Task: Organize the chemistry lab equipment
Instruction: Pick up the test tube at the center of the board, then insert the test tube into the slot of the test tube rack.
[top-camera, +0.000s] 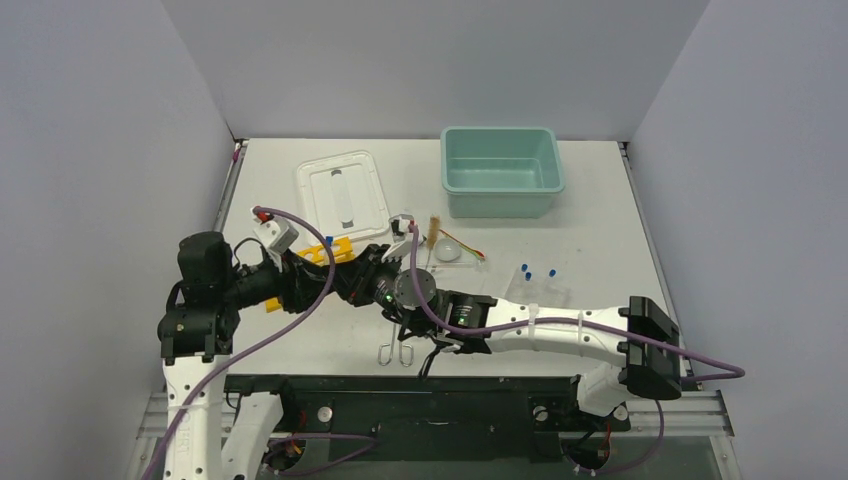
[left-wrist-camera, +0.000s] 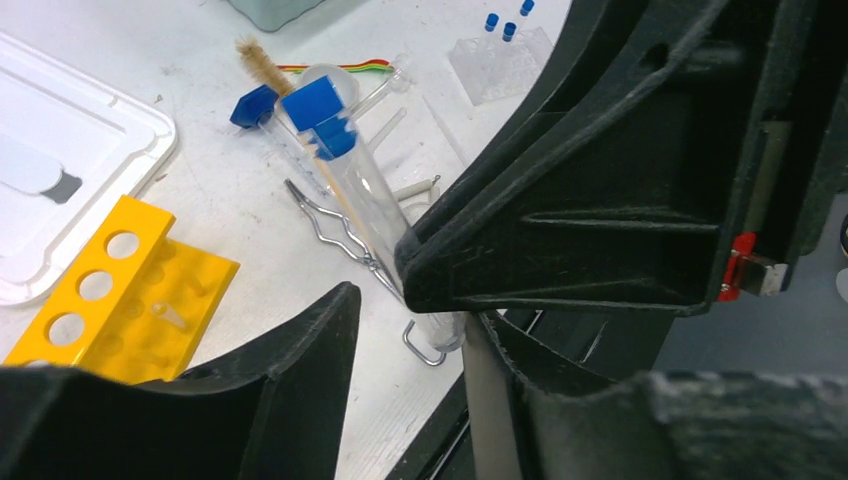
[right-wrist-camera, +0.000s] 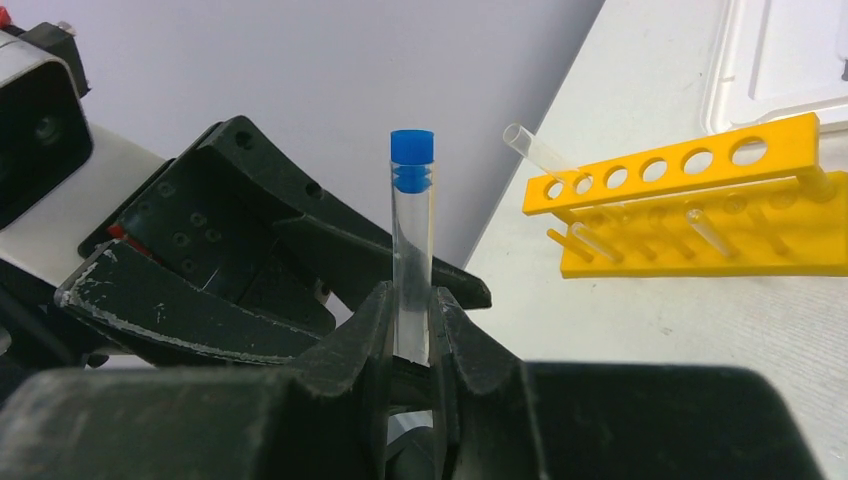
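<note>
My right gripper (right-wrist-camera: 412, 300) pinches a blue-capped vial (right-wrist-camera: 412, 225) over the white table (top-camera: 600, 250). My left gripper (left-wrist-camera: 378, 282) brackets it, jaws parted, one finger touching. The yellow rack (top-camera: 338, 250) sits just beside the white lid (top-camera: 342, 195), the teal tub (top-camera: 500, 172) at the far edge, and grey walls (top-camera: 430, 60) all round.

Rack (top-camera: 340, 250) just before lid (top-camera: 342, 195)

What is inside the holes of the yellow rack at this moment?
One clear glass tube leans in the end hole of the yellow rack; the other holes look empty. From above, the left arm covers part of the rack.
</note>
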